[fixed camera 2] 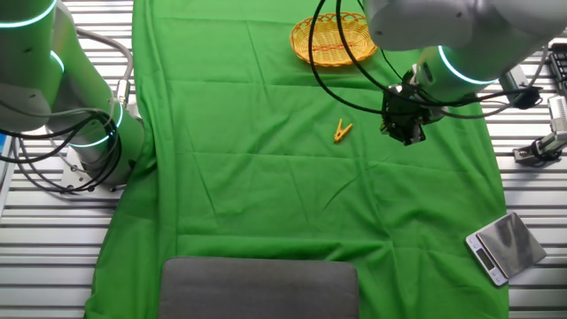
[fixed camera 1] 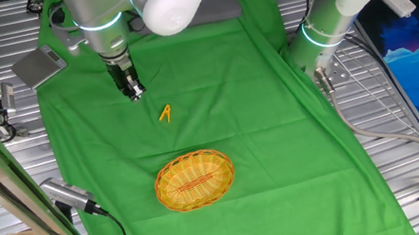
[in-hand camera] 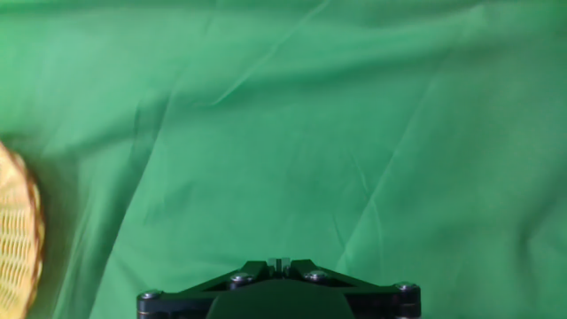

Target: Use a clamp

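1. The basket (fixed camera 1: 194, 180) is an oval yellow woven one, lying on the green cloth (fixed camera 1: 273, 144) that covers the bench (fixed camera 1: 408, 141). Nothing shows inside it in either fixed view; the hand view catches only its rim at the left edge (in-hand camera: 18, 230).
2. The clamp (fixed camera 1: 165, 113) is a small yellow-orange A-shaped clip lying on the cloth (its two prongs point down in one fixed view), between the basket and the tool, apart from both. In the other fixed view it lies (fixed camera 2: 342, 131) just left of the tool.
3. The tool (fixed camera 1: 134, 91) hangs beside the clamp, not touching it. Its fingertips appear pressed together, with nothing between them; in the other fixed view the tool (fixed camera 2: 405, 133) is a dark lump and the fingers are hard to make out, and the hand view shows the black fingers with their tips closed together.
4. A small silver scale (fixed camera 2: 502, 246) sits at the cloth's edge. Its display is too small to read.
5. A grey pad (fixed camera 2: 259, 288) lies on the near end of the cloth in the other fixed view.
6. No brand or writing can be read anywhere.
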`<move>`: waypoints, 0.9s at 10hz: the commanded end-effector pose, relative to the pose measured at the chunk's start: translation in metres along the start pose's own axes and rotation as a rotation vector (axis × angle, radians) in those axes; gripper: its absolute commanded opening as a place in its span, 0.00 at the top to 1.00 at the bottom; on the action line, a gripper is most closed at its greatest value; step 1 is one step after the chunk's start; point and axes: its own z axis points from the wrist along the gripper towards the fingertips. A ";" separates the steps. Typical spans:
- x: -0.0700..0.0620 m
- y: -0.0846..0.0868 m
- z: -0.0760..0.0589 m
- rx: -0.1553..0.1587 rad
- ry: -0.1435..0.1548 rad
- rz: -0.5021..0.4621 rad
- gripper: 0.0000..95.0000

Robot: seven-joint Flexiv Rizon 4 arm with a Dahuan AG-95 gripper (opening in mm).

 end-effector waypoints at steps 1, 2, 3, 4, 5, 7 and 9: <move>0.000 0.001 0.000 -0.016 -0.005 -0.020 1.00; 0.000 0.001 0.000 -0.017 -0.005 -0.026 1.00; 0.000 0.001 0.000 -0.016 -0.005 -0.030 1.00; -0.001 0.007 0.005 -0.014 -0.005 -0.031 1.00; -0.002 0.014 0.012 -0.011 -0.007 -0.034 1.00; 0.000 0.027 0.025 -0.013 -0.008 -0.023 1.00; 0.007 0.032 0.031 -0.013 -0.008 -0.016 1.00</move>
